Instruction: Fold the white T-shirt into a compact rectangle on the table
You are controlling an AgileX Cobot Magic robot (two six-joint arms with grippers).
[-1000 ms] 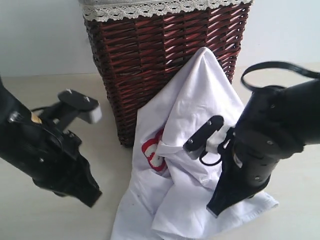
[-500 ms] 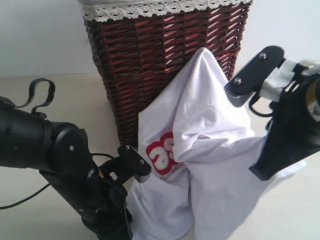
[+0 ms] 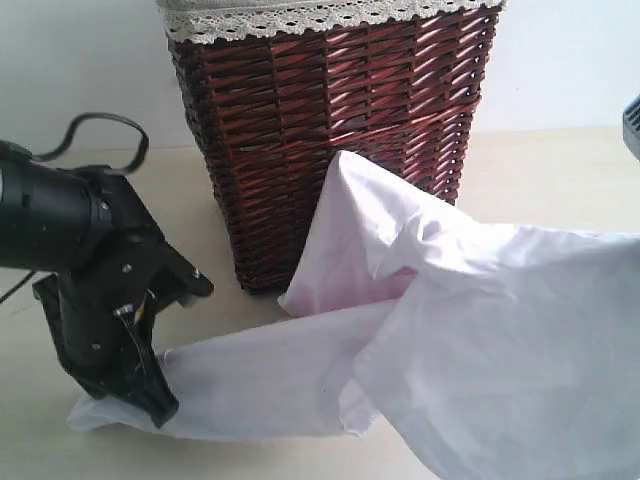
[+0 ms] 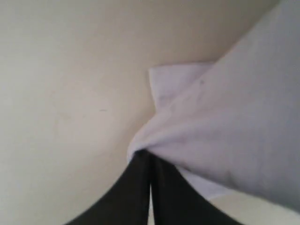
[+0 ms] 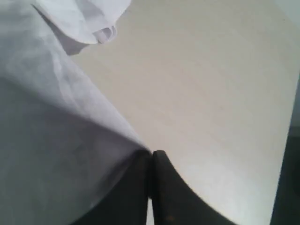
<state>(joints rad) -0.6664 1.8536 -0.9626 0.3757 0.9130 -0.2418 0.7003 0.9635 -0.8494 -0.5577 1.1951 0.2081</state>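
Observation:
The white T-shirt [image 3: 480,320] hangs spread between both arms in front of the basket, low at the left and lifted at the right. None of its lettering shows. My left gripper [image 3: 148,405] is down by the table [image 3: 540,170], shut on a corner of the shirt. In the left wrist view that gripper [image 4: 149,154] pinches a bunched fold of the T-shirt [image 4: 225,126] above the table [image 4: 61,93]. In the right wrist view my right gripper [image 5: 151,153] is shut on the edge of the T-shirt [image 5: 51,131] above the table [image 5: 211,84]. The right arm is almost wholly outside the exterior view.
A tall dark brown wicker basket [image 3: 330,120] with a lace-trimmed liner [image 3: 300,15] stands at the back centre, and the shirt's middle fold leans against its front. Bare table lies to the left of the basket and at the back right.
The shirt, earlier heaped against the basket with red lettering showing, is now pulled out wide. My left gripper came down and closed on a corner. The right arm drew off to the right.

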